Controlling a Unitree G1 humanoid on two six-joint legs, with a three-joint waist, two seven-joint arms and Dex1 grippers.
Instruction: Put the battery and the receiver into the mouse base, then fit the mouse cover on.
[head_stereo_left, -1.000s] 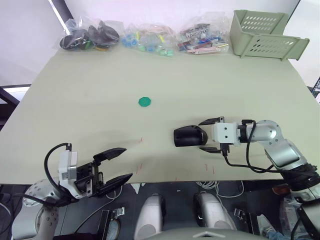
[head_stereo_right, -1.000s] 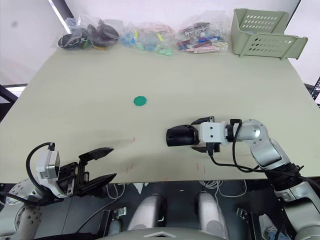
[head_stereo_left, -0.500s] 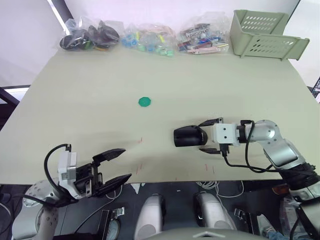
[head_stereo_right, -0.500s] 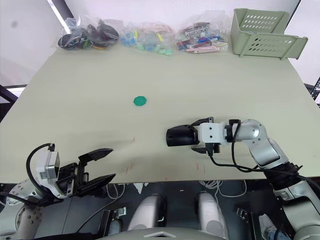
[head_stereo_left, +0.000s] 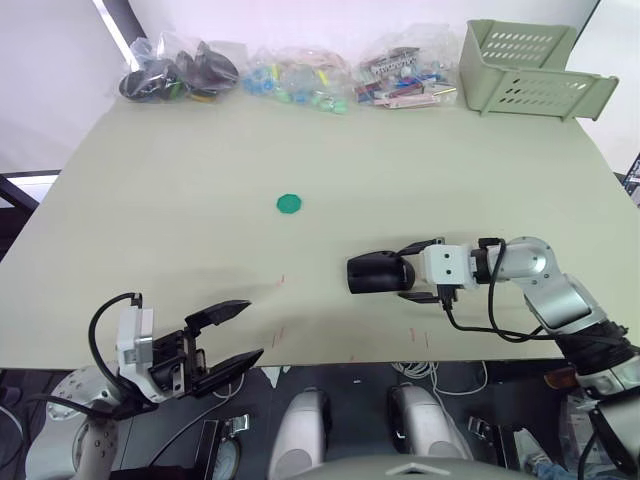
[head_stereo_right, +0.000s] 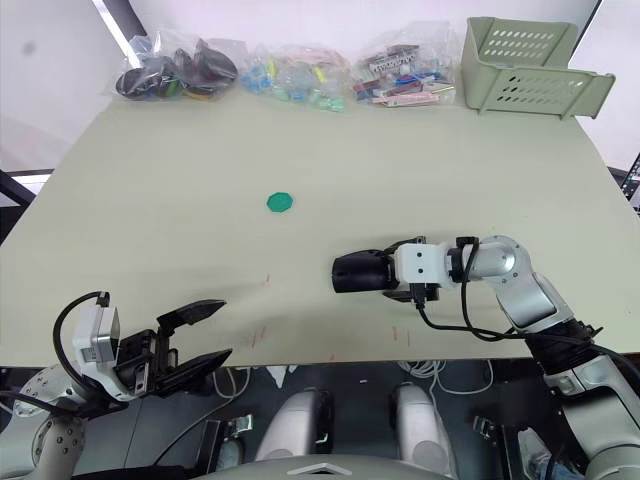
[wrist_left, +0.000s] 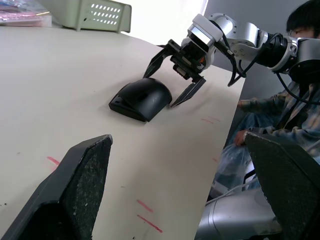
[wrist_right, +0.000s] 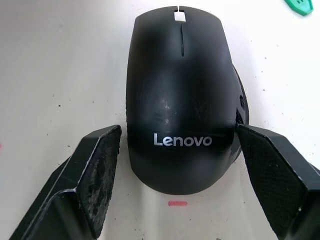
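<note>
Mouse cover (wrist_right: 180, 100) sits on the mouse base (wrist_right: 239, 102), near the desk's (head_stereo_left: 200, 180) front edge, right of middle, "Lenovo" readable on it. Right gripper (head_stereo_left: 420, 270) jaws wide, straddling its rear. Left gripper (head_stereo_left: 232, 333) jaws wide, at the front edge. Green disc (head_stereo_left: 289, 204) mid-desk; bags (head_stereo_left: 290, 75) and basket (head_stereo_left: 530, 70) along the back edge; open desk between.

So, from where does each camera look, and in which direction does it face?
Head views: look forward and down over the table; both arms show, the left claw at the near edge.
Left wrist view: looks across the table to the mouse cover and right claw.
Right wrist view: looks down onto the cover between its fingers.
All views share the cover.
</note>
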